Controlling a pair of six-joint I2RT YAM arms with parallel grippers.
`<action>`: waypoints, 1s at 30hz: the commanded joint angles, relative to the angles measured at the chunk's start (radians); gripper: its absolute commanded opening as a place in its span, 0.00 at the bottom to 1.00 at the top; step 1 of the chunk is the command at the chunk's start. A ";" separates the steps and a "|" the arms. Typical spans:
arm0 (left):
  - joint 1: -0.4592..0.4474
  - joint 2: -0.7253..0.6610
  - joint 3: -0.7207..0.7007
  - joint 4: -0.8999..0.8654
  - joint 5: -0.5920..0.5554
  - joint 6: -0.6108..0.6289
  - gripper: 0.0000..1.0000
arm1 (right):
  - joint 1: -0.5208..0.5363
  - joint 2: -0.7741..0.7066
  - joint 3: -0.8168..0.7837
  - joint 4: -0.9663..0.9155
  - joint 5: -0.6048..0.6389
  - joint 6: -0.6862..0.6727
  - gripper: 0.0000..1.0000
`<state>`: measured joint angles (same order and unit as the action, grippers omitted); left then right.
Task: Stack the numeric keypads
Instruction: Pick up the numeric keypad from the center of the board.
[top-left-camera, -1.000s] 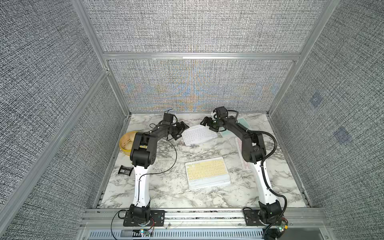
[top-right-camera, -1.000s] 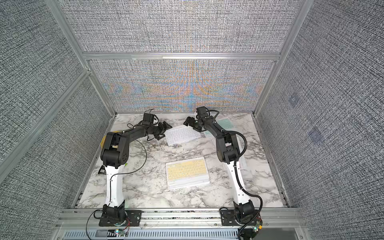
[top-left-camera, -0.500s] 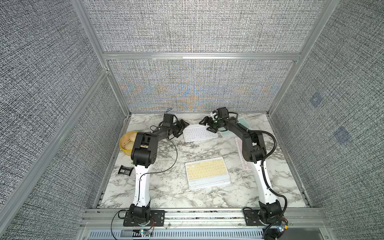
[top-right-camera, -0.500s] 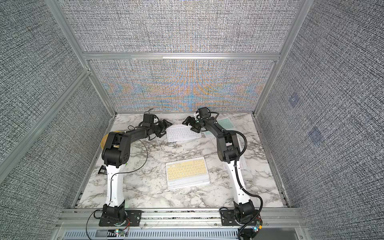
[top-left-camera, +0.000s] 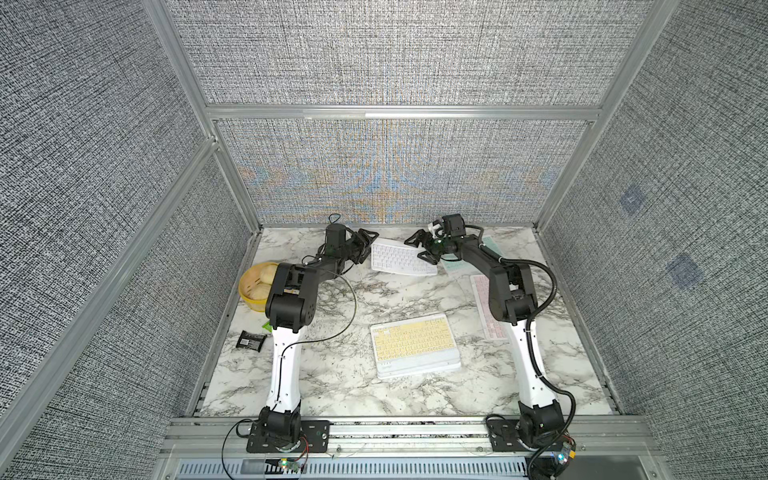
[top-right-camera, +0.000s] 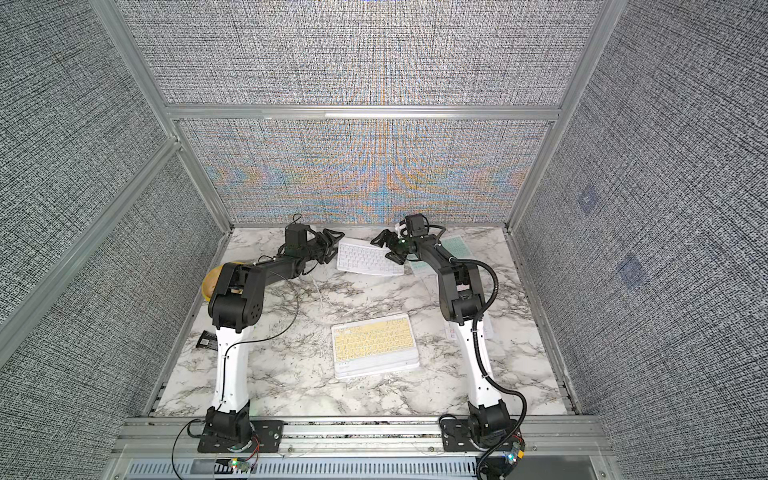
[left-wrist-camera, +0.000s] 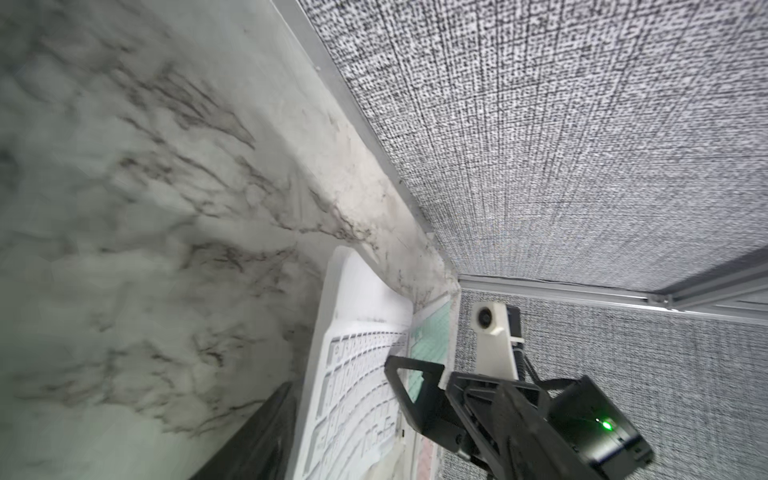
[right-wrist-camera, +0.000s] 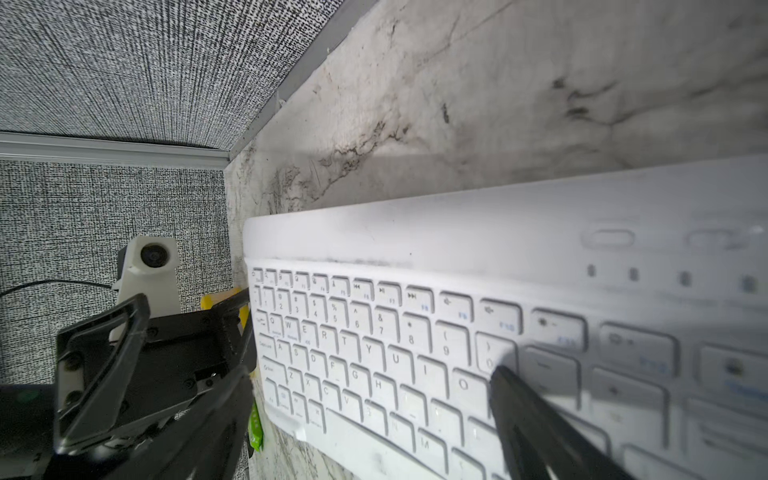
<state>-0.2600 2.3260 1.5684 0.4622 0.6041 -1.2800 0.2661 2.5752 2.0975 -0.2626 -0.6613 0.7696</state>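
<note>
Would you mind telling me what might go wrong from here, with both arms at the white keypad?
1. The left jaws and the right jaws stand open at opposite short ends of the slim white keypad; uneven closing or lifting could tilt or drop it.
2. The mint keypad lies close beside its right end, so the right jaws might catch it too.

Black-jointed white arms (top-left-camera: 285, 365), looped cables (top-left-camera: 554, 286)

Your marble worktop (top-left-camera: 332, 374) carries a yellow-topped keypad stack (top-left-camera: 415, 345) front-middle, a pink keypad (top-left-camera: 481, 293) and a mint keypad (top-left-camera: 457, 267) at right, a yellow bowl (top-left-camera: 245, 291) and a black packet (top-left-camera: 250, 340) at left.
</note>
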 joint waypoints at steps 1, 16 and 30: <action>-0.027 -0.004 0.021 0.251 0.321 -0.098 0.75 | 0.019 0.050 -0.042 -0.300 -0.050 0.072 0.93; -0.011 -0.005 0.015 0.219 0.286 -0.115 0.69 | 0.010 0.023 -0.073 -0.262 -0.038 0.094 0.93; 0.004 -0.082 -0.042 -0.046 0.267 0.042 0.12 | -0.011 -0.058 -0.054 -0.095 -0.082 0.143 0.93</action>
<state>-0.2592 2.3417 1.5223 0.3569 0.8318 -1.2793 0.2569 2.5191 2.0480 -0.2344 -0.7731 0.8845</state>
